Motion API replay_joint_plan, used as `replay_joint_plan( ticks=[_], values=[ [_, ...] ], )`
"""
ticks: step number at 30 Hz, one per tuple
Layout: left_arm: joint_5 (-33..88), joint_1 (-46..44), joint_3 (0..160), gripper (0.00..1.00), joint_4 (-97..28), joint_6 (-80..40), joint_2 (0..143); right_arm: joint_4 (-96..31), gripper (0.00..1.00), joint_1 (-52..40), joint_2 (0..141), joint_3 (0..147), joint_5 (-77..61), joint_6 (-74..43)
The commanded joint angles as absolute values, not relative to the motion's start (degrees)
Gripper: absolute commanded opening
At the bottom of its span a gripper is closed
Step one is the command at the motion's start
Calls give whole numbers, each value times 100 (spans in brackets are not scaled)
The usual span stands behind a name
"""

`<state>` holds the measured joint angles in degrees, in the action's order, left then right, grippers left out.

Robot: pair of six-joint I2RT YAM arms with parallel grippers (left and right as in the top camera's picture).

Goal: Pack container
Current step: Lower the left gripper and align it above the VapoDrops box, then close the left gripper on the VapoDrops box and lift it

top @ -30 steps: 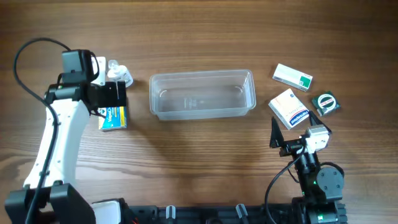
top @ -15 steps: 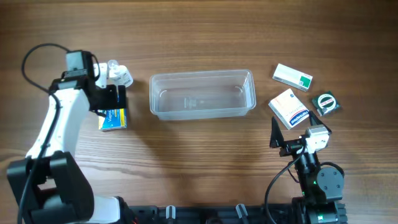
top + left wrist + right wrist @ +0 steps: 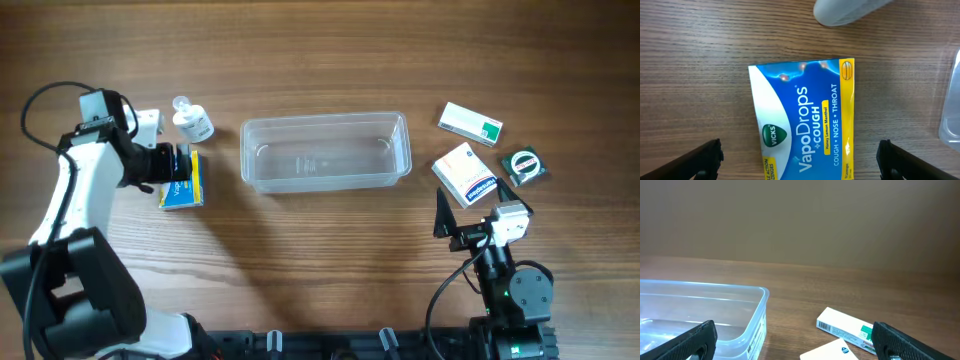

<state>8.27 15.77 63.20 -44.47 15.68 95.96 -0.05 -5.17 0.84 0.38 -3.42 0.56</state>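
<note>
Since the frames a second and half a second ago, the left arm's wrist has swung leftward and nearer the front edge, uncovering the small white bottle [image 3: 192,122] it had partly hidden. The right arm has not shifted.

The left claw [image 3: 178,165] now hangs over the blue and yellow VapoDrops box [image 3: 182,182], which lies flat on the wooden surface [image 3: 320,260]. In the left wrist view its two fingers [image 3: 702,159] stand wide apart, released, with the box [image 3: 805,120] between them; whether they touch it I cannot tell.

The container [image 3: 325,120] sits upright in the middle of the surface, just right of the box and bottle. Well to its right lie a white and green box [image 3: 470,123], a white and blue box [image 3: 465,172] and a small dark green packet [image 3: 524,165].

The right claw [image 3: 455,232] rests near the front edge, released, gripping nothing, and faces the white boxes.
</note>
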Motion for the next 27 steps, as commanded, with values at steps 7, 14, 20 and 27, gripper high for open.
replay_joint_plan(
  ticks=[7,14,20,27],
  values=[
    [958,1549,6278,100,-4278,1758,9843,14,100,-513,54,30,-392,115],
    [965,1551,6278,100,-4058,1057,9843,14,99,-513,54,30,-392,115],
    [1144,1551,6278,100,-3997,978,9843,14,100,-513,54,30,-392,115],
    [1181,1549,6278,100,-4056,982,9843,14,100,-513,54,30,-392,115]
  ],
)
